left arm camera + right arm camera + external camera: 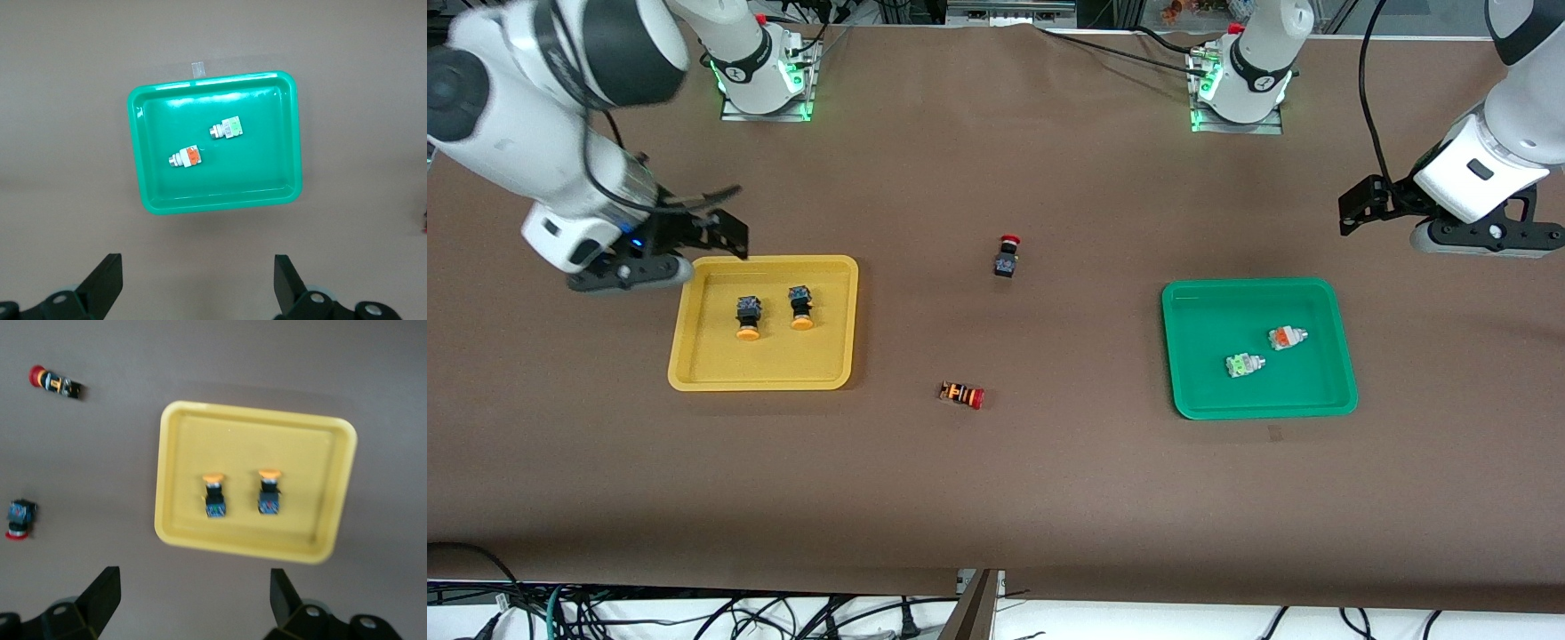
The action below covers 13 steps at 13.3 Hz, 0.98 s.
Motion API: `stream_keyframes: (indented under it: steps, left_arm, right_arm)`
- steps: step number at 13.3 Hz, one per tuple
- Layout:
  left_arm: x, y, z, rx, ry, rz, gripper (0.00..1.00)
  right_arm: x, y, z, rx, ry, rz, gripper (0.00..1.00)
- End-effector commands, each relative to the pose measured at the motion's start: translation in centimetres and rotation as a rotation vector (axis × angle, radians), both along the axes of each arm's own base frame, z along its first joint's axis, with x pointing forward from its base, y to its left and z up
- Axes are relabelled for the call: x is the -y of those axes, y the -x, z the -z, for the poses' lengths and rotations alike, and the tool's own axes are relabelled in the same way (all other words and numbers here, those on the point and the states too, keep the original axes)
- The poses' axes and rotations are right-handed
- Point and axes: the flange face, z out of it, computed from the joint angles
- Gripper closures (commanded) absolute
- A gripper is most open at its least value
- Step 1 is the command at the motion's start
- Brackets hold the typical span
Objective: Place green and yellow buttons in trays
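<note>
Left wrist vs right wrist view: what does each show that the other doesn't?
Left wrist only: the green tray holding the green-faced button and the orange-faced button, with the open left gripper in the foreground.

Right wrist only: the yellow tray with two yellow-capped buttons, one red-capped button on the table, and the open right gripper.

Shared: the brown table and the other red-capped button, just a sliver of it in the left wrist view.

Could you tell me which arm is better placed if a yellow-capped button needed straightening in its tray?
Right. The right gripper hangs open at the yellow tray's edge, near both yellow-capped buttons; the left gripper waits open past the green tray.
</note>
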Motion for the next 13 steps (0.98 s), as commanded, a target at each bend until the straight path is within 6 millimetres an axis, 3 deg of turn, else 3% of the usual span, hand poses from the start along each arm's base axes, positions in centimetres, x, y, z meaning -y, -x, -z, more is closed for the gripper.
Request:
stream_keyframes:
  steps: [1,6,13]
  left_arm:
    - [0.4,-0.8,-0.7,-0.001,0.009,-0.004,0.0]
    - [0.5,-0.8,-0.6,-0.004,0.008,0.0,0.0]
    - [0.5,-0.8,-0.6,-0.005,0.009,0.027,0.0]
  right_arm:
    - [0.0,0.6,-1.4,-0.011,0.031,-0.01,0.01]
    - [3.0,1.5,-2.8,0.003,0.029,-0.008,0.01]
    - [2.8,1.3,-3.6,0.032,0.084,-0.014,0.01]
